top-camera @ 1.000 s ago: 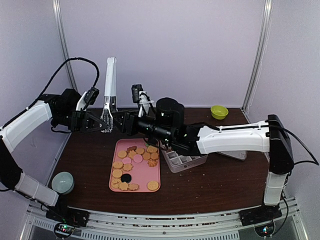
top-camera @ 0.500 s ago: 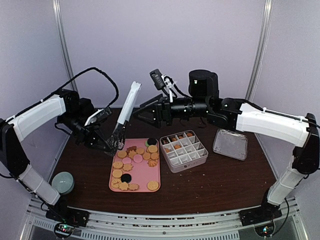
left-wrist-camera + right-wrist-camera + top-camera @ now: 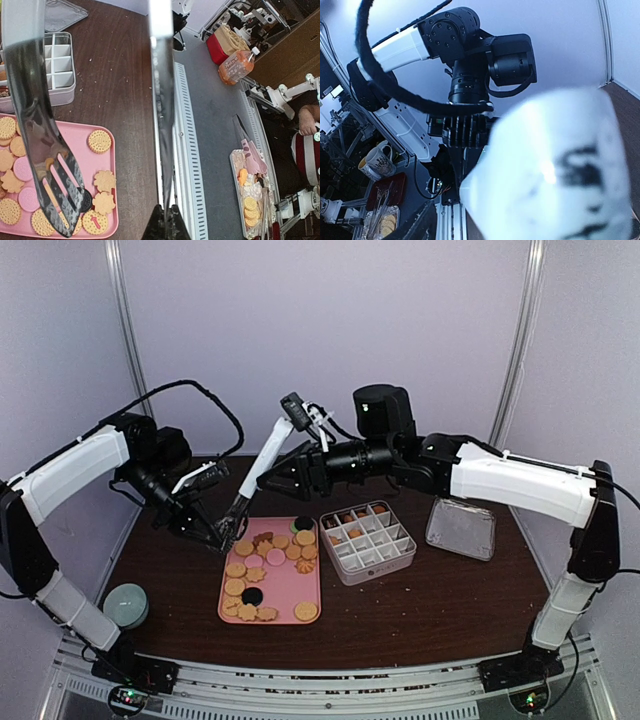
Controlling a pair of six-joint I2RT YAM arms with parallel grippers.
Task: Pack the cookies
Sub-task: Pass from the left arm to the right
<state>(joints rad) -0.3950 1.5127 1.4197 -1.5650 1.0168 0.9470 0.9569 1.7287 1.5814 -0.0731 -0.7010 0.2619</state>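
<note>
Desk (image 3: pixel 440 590): dark brown wood grain with scattered crumbs and metal rails along the near edge. A round grey-green cup (image 3: pixel 126 605) stands near left. At centre, a pink rectangular tray (image 3: pixel 312 585) carries the cookies (image 3: pixel 250 575): flat golden rounds and flower shapes, some pink, two black. Just right of it, a clear gridded box (image 3: pixel 368 540) holds a few more in its far cells. A clear lid (image 3: pixel 460 530) lies further right.

Left jaws: clenched on shiny metal tongs (image 3: pixel 262 460), whose slotted tips are at the tray's far-left corner. Right jaws: parted at the tongs' shaft; contact cannot be told. The walls behind are pale lavender.
</note>
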